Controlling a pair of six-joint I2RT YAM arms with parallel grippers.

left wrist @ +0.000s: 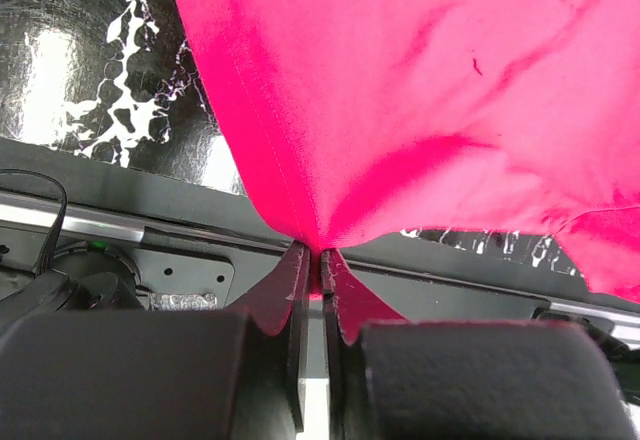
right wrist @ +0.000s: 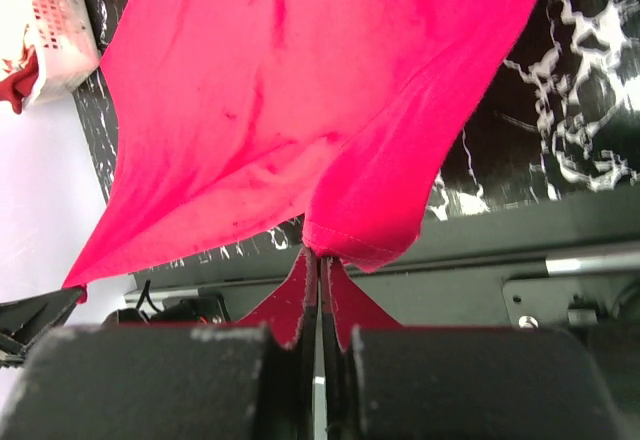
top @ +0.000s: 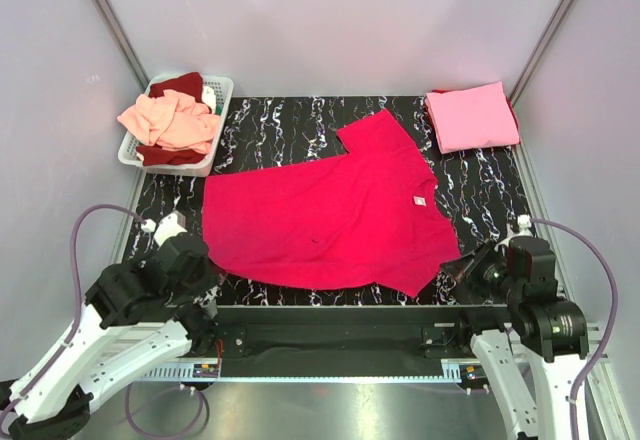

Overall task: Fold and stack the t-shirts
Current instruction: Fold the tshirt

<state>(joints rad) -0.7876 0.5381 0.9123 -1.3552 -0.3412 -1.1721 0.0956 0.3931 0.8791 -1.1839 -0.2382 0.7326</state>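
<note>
Crimson-red t-shirt (top: 330,210) spread nearly flat across the middle of the black, white-veined table top (top: 480,195), one short sleeve (top: 375,130) reaching toward the far edge and the small neck label (top: 420,200) lying near the right side. Left gripper (top: 205,260) at the shirt's near-left corner: in the left wrist view its two fingers (left wrist: 290,295) stand almost together with a thin fold of the red cloth (left wrist: 400,90) pinched between them, the fabric fanning out and rising from the pinch point in taut creases. Right gripper (top: 462,265) at the near-right corner, by the other sleeve: in the right wrist view the fingers (right wrist: 295,300) are likewise pressed together on a hemmed edge of the same shirt (right wrist: 300,90), which spreads away from the jaws over the table.

Light pink t-shirt (top: 472,116) lies folded into a neat rectangle at the far-right corner of the table, well apart from the red shirt; a sliver of darker red shows beneath its right edge, what it belongs to cannot be told.

White slotted plastic basket (top: 222,90) stands at the far-left corner, partly off the dark surface. Peach t-shirt (top: 170,120) is heaped loosely on top of it and spills over the near-left rim; dark maroon t-shirt (top: 178,84) lies crumpled under and behind the peach one, a further strip of it showing at the basket's near side.

Both arms sit low at the near edge of the table, their wrists angled toward the shirt corners they hold
</note>
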